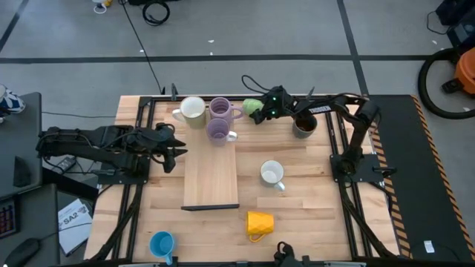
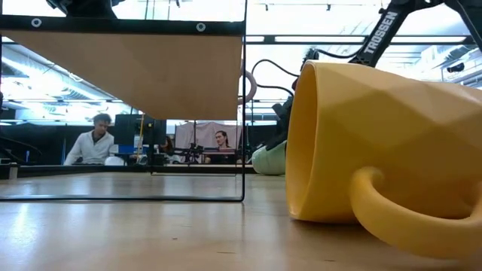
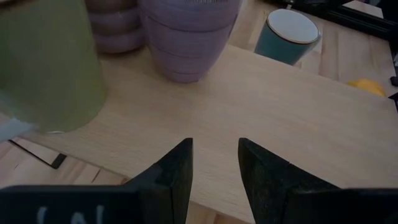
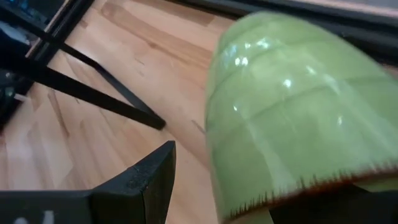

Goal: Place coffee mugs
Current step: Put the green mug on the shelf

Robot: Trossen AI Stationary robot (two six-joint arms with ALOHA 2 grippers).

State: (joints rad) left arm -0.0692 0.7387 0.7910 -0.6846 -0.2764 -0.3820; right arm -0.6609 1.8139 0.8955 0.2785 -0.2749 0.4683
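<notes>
You saw eight mugs, the dark mug [image 1: 303, 127] partly hidden. The right gripper [image 1: 261, 111] stood spread around the green mug [image 1: 253, 106], far centre. The left gripper [image 1: 178, 153] hung part-open, empty.

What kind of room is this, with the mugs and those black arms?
Probably a robotics lab or workshop. Two dark arms are mounted on a wooden table, cables trail over a taped concrete floor, and people sit at desks behind, under bright ceiling lights.

Bright overhead light, blurred close-ups
</notes>
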